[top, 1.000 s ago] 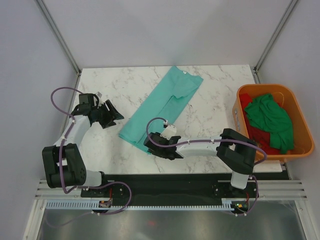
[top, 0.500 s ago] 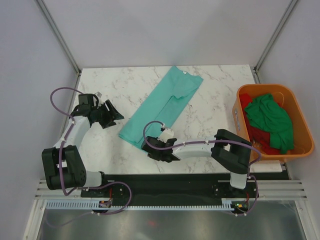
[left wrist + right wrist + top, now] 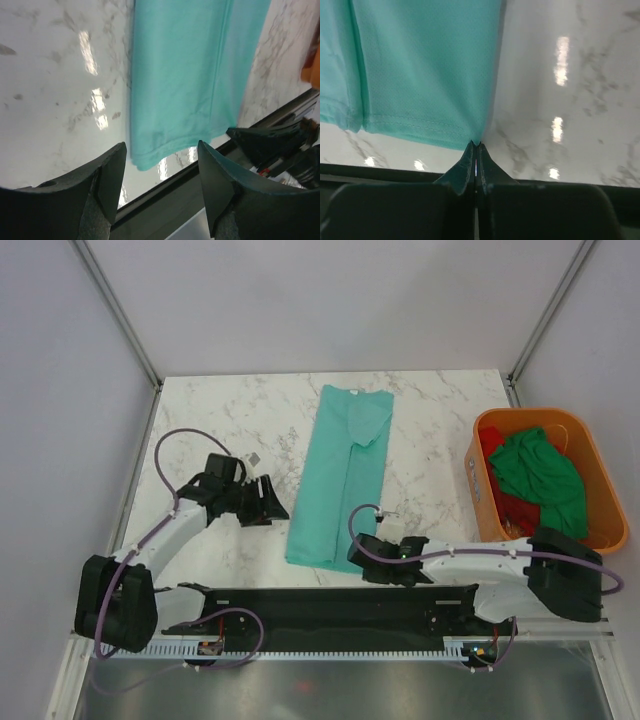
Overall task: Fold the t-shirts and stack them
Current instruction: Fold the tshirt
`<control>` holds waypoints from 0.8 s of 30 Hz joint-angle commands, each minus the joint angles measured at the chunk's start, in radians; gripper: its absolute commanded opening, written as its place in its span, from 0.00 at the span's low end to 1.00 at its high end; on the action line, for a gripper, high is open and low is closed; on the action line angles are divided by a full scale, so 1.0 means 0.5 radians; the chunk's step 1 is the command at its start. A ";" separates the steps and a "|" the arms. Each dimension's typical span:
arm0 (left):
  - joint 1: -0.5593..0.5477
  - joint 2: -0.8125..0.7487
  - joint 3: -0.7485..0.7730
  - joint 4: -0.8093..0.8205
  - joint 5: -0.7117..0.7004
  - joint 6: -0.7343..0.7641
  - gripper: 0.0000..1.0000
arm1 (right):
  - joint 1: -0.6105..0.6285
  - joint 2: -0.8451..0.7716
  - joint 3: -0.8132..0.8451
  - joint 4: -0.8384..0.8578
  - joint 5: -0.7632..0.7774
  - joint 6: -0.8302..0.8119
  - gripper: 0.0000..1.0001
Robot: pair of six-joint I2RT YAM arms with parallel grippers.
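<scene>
The light teal t-shirt [image 3: 340,480] lies on the marble table as a long narrow strip folded lengthwise, running from the far middle to the near edge. My right gripper [image 3: 359,554] is shut on its near right corner, and the right wrist view shows the hem [image 3: 420,65] pinched at the closed tips [image 3: 476,146]. My left gripper [image 3: 274,504] is open and empty, just left of the shirt's near half. In the left wrist view the shirt's near left corner [image 3: 185,80] lies beyond the spread fingers [image 3: 160,182]. A dark green shirt [image 3: 540,475] and a red shirt [image 3: 500,502] lie in the tub.
The orange plastic tub [image 3: 592,465] stands at the table's right edge. The black rail [image 3: 330,600] runs along the near edge just below the shirt's hem. Bare marble [image 3: 220,420] lies left of the shirt and between shirt and tub [image 3: 430,460].
The shirt has swung from a diagonal to lie straight, its near end dragged right and toward the near edge by my right gripper. My left gripper has moved right, close to the shirt.
</scene>
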 commanded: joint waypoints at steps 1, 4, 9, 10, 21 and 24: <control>-0.226 -0.059 -0.131 0.023 -0.101 -0.129 0.67 | 0.002 -0.286 -0.244 -0.326 -0.069 -0.066 0.00; -0.426 -0.117 -0.226 0.078 -0.166 -0.273 0.67 | -0.001 -0.575 -0.352 -0.464 -0.068 -0.053 0.05; -0.585 -0.114 -0.386 0.308 -0.148 -0.467 0.67 | -0.028 -0.909 -0.236 -0.623 -0.050 -0.157 0.39; -0.595 -0.093 -0.395 0.333 -0.132 -0.470 0.67 | -0.068 -0.937 -0.208 -0.636 -0.056 -0.240 0.41; -0.678 0.119 -0.475 0.508 -0.092 -0.486 0.62 | -0.896 -0.799 -0.143 -0.424 -0.685 -1.023 0.33; -0.711 0.202 -0.487 0.523 -0.108 -0.485 0.62 | -0.949 -0.775 -0.223 -0.286 -0.862 -1.063 0.38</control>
